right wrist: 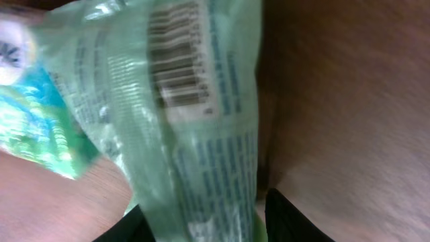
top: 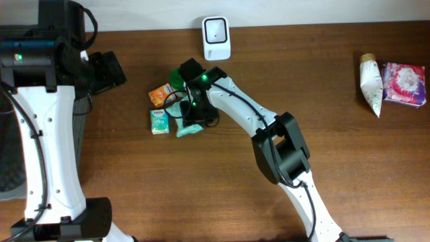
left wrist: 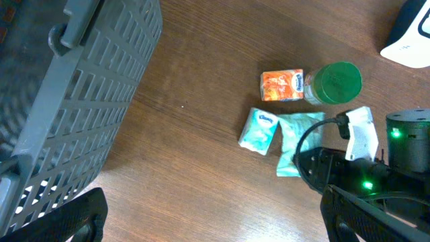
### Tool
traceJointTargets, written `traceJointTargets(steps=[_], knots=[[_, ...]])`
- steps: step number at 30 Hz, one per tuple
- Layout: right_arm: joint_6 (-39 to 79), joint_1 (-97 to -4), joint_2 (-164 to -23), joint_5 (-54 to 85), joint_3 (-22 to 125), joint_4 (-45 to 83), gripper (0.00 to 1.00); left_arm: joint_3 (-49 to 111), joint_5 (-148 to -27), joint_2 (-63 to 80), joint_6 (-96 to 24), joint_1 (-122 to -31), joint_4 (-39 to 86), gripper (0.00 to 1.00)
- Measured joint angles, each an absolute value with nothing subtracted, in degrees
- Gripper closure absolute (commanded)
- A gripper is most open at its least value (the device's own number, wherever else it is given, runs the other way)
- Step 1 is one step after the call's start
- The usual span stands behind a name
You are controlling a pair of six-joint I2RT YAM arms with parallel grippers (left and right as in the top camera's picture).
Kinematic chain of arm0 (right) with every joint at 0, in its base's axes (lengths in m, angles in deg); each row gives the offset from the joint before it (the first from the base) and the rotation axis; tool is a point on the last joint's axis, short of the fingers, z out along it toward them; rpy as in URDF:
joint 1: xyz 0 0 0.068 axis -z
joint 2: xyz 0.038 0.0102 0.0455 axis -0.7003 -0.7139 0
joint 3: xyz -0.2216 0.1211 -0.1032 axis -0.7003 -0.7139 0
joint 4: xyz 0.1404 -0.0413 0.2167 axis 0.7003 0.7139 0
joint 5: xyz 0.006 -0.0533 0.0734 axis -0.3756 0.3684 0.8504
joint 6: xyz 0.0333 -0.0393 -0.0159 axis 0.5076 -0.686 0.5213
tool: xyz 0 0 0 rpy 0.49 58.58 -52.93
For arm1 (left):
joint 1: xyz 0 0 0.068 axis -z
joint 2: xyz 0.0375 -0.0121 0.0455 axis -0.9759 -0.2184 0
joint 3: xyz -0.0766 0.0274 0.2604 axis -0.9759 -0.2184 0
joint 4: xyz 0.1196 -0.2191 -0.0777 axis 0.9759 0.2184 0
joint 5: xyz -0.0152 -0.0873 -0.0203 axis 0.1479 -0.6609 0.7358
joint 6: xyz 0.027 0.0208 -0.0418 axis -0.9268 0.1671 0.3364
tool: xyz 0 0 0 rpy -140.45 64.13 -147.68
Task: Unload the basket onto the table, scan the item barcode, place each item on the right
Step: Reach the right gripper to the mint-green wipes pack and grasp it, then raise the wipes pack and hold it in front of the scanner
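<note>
A pale green plastic packet (right wrist: pixel 195 134) lies on the wooden table, its barcode (right wrist: pixel 178 60) facing the right wrist camera. My right gripper (right wrist: pixel 201 225) is down over it, one black finger (right wrist: pixel 292 218) on each side of the packet's end, pressed close against it. From overhead, the right gripper (top: pixel 195 111) covers most of the packet (top: pixel 186 129). The white scanner (top: pixel 216 37) stands at the table's back edge. My left gripper (left wrist: pixel 215 215) hangs open above bare wood, left of the packet (left wrist: pixel 294 138), holding nothing.
A teal tissue pack (top: pixel 159 121), an orange pack (top: pixel 161 95) and a green-lidded jar (left wrist: pixel 338 82) crowd the packet. A grey basket (left wrist: pixel 74 101) stands at the left. A white pouch (top: pixel 371 82) and a pink packet (top: pixel 404 83) lie at far right.
</note>
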State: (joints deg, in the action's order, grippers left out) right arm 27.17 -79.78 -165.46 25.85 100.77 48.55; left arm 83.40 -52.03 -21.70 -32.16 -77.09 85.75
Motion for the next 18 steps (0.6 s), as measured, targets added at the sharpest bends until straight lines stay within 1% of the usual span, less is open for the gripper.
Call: traceJointTargets(steps=[3, 6, 8, 11, 14, 15, 16, 18], knots=[[27.1, -78.4, -164.3, 20.0, 100.8, 54.1, 0.57, 83.4, -52.0, -21.7, -32.2, -77.1, 85.7, 0.01], [27.0, -74.0, -161.3, 10.5, 100.8, 60.3, 0.53, 83.4, -52.0, -21.7, -32.2, -77.1, 85.8, 0.01], [27.0, -70.7, -161.3, 8.1, 100.8, 62.8, 0.52, 83.4, -52.0, -21.7, -32.2, -77.1, 85.8, 0.01], [26.1, -67.9, -161.3, 7.6, 100.8, 64.1, 0.51, 83.4, -52.0, -21.7, -32.2, -77.1, 85.8, 0.01], [23.3, -67.7, -161.3, 11.7, 100.8, 64.1, 0.46, 83.4, -52.0, -21.7, -32.2, -77.1, 85.8, 0.01], [23.5, -67.6, -160.8, 12.4, 100.8, 64.6, 0.35, 83.4, -52.0, -21.7, -32.2, -77.1, 85.8, 0.01], [23.8, -67.2, -159.3, 13.2, 100.8, 65.1, 0.01, 83.4, -52.0, -21.7, -32.2, -77.1, 85.8, 0.01], [23.2, -66.9, -155.6, 16.5, 100.8, 65.0, 0.01, 83.4, -52.0, -21.7, -32.2, -77.1, 85.8, 0.01]])
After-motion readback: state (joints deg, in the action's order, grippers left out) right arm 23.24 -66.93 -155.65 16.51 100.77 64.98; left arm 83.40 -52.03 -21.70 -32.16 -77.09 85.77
